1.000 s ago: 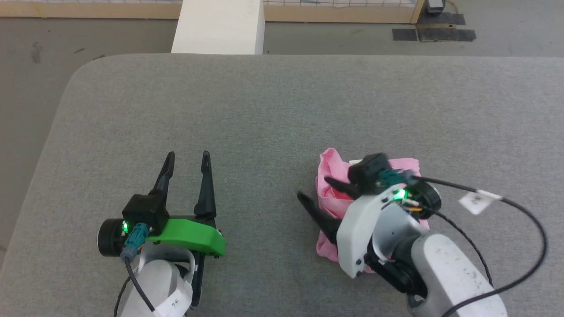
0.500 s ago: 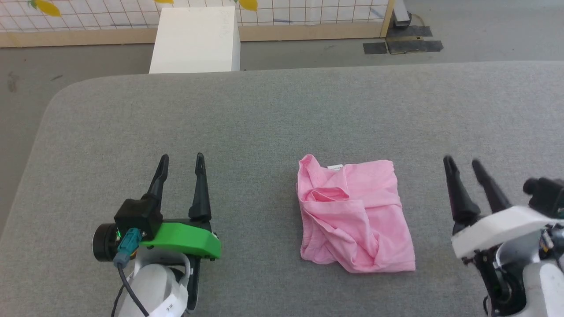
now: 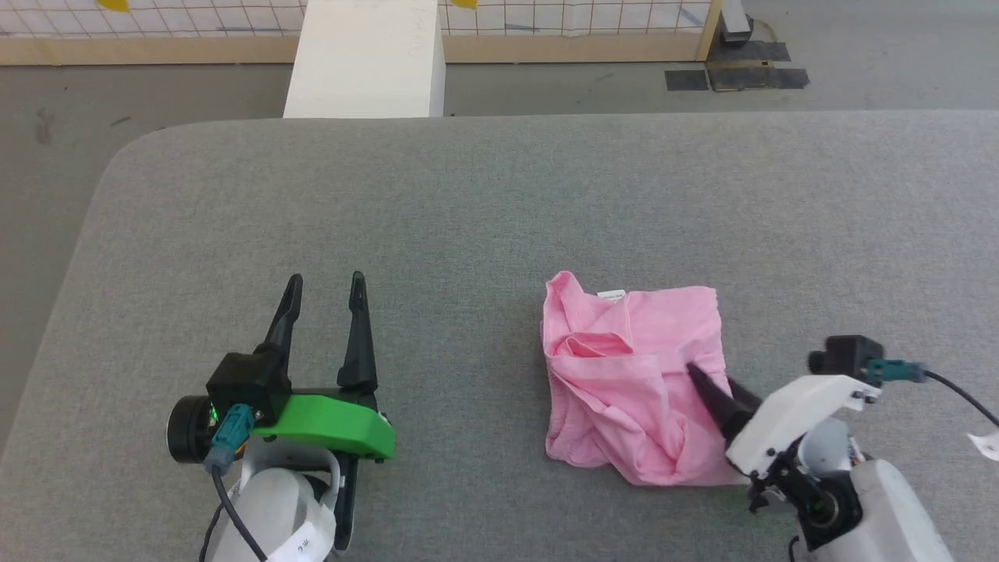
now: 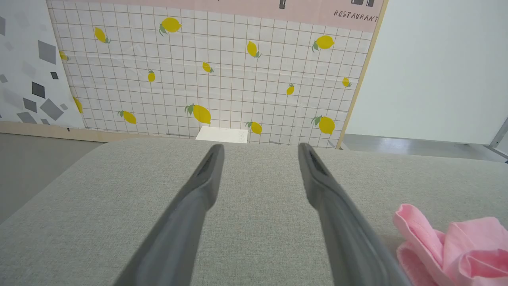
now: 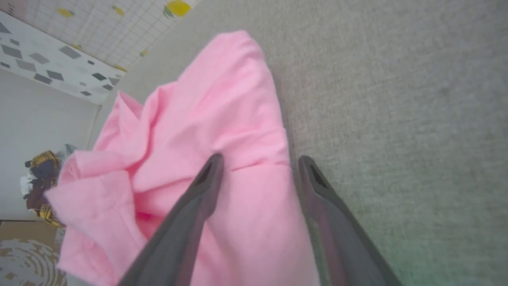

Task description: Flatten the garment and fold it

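the light pink, thin, crumpled fabric garment (image 3: 624, 390) is lying in a loose, roughly square heap on the grey woven-cloth table with a rounded corner (image 3: 499, 195), right of its middle, with a small white tag (image 3: 611, 295) showing at its far edge and folds bunching on its left half. the right gripper (image 3: 710, 377), two long dark fingers on a white wrist, is reaching in from the lower right and pointing up and left over the garment's right side. its jaws are standing wide apart with nothing clamped, one finger over the pink cloth and the other along the cloth's edge; whether the tips are touching the fabric i cannot tell. the left gripper (image 3: 326, 277), dark fingers on a green housing, is sitting well apart to the garment's left over bare table, jaws likewise spread and holding nothing, pointing away from the robot. beyond the table's far edge a white rectangular box (image 3: 367, 58) is standing on the floor.
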